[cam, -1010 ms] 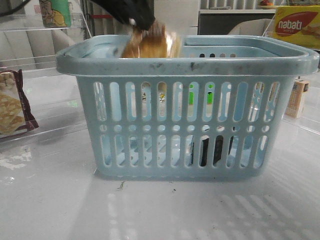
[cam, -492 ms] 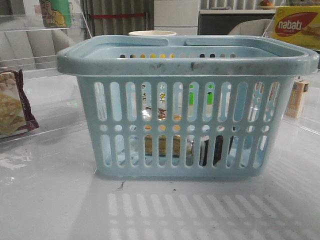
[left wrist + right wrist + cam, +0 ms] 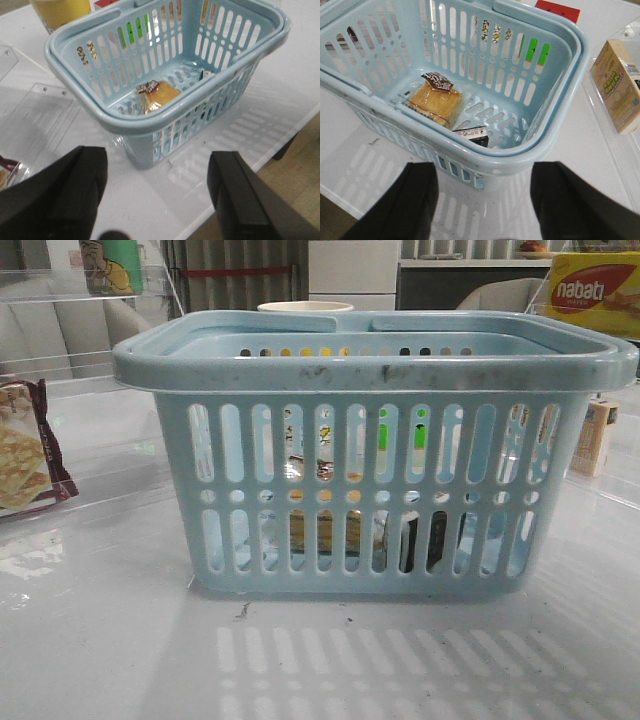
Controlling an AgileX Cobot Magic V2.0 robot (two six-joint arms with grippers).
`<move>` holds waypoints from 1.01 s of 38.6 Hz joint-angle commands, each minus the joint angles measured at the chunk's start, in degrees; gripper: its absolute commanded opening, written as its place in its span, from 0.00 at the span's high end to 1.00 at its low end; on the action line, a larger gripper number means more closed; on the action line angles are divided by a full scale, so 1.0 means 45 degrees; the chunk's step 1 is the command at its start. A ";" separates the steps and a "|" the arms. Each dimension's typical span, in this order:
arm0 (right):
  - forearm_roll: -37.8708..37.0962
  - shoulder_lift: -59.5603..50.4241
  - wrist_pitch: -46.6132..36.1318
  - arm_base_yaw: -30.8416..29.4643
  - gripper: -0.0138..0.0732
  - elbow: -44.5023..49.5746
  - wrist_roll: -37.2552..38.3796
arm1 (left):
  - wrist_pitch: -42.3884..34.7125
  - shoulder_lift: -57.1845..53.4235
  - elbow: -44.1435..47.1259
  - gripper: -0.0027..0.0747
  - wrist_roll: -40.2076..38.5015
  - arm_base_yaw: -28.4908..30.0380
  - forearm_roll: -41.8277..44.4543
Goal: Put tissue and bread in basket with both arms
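The pale blue basket (image 3: 375, 370) stands mid-table; it also shows in the left wrist view (image 3: 165, 120) and the right wrist view (image 3: 540, 150). The bread (image 3: 434, 102) lies on the basket floor, also seen in the left wrist view (image 3: 160, 95) and through the front slots (image 3: 330, 535). The black tissue pack (image 3: 472, 134) lies beside it, dark behind the slots (image 3: 425, 540); only a small corner shows in the left wrist view (image 3: 205, 74). My left gripper (image 3: 157, 192) is open and empty, above the table outside the basket. My right gripper (image 3: 482, 200) is open and empty, likewise outside. Neither shows in the front view.
A maroon-edged cracker packet (image 3: 25, 455) lies at the left. A yellow Nabati box (image 3: 593, 290) stands back right, a tan carton (image 3: 593, 437) right of the basket, also in the right wrist view (image 3: 617, 90). A cup (image 3: 305, 307) stands behind. The table edge (image 3: 260, 165) is near.
One second ago a black gripper held the bread above the basket rim. The bread has dropped to the basket floor and the gripper has left the front view.
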 commanded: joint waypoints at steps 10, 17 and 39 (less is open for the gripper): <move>-0.0492 -0.0211 0.0997 0.0006 0.25 -0.0331 -0.0124 | 0.0319 -0.0663 0.0068 0.33 -0.2327 0.0389 0.2098; -0.0504 -0.1077 0.1103 0.0006 0.26 0.0223 -0.0124 | 0.0319 -0.0663 0.0068 0.34 -0.2327 0.0389 0.2098; -0.0504 -0.1701 0.1108 0.0006 0.78 0.0639 -0.0124 | 0.0319 -0.0663 0.0068 0.84 -0.2190 0.0389 0.1940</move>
